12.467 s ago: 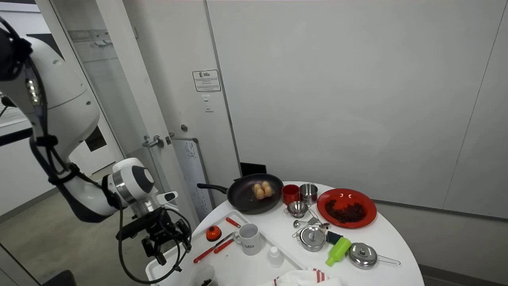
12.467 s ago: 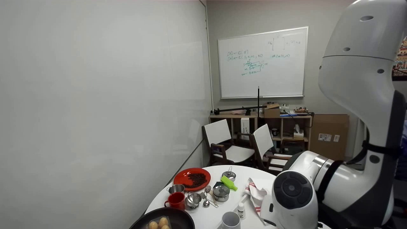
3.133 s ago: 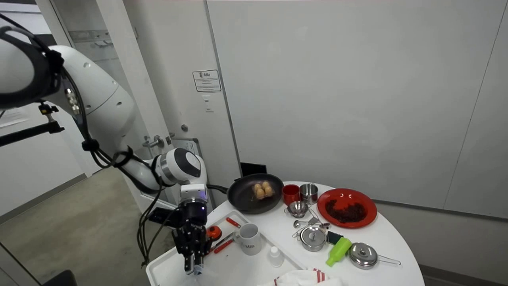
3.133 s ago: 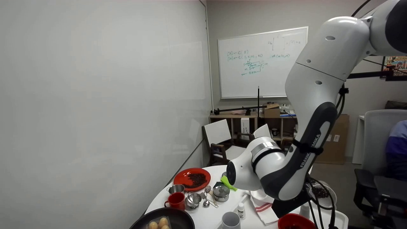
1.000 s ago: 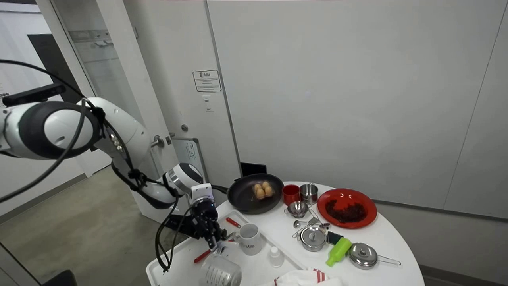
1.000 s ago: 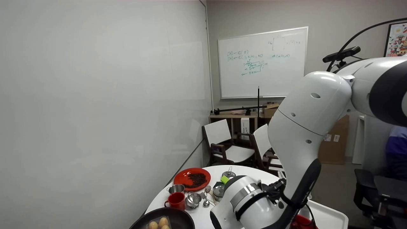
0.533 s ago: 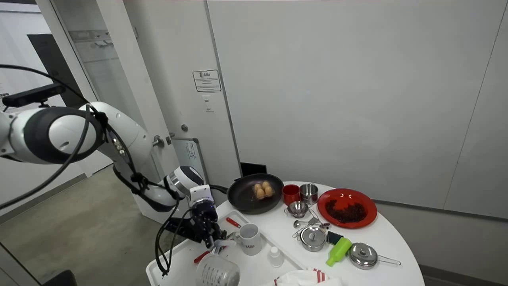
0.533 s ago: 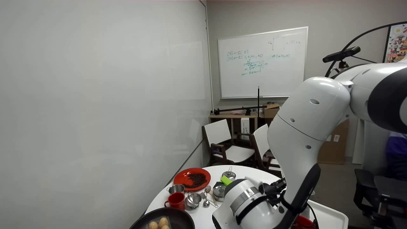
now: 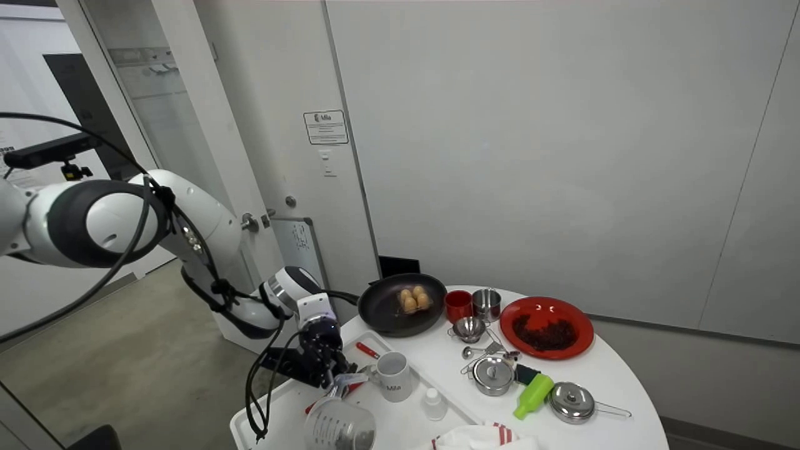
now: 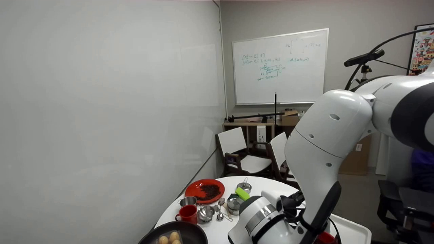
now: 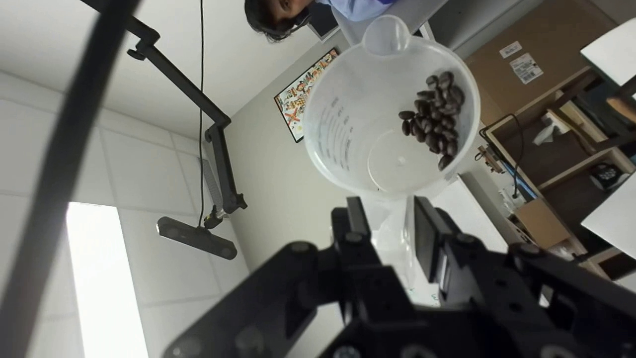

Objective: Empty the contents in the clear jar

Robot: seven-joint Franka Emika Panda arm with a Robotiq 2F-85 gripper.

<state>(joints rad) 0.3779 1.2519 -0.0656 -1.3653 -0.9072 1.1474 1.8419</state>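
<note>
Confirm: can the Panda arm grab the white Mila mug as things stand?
Probably not: its gripper holds the clear jar, with dark beans inside, so the grip is taken. Otherwise the mug looks near enough, standing upright on the tray.

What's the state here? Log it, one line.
clear jar: tilted | gripper: shut on jar handle | dark beans: inside, gathered to one side | emptying: unfinished
</note>
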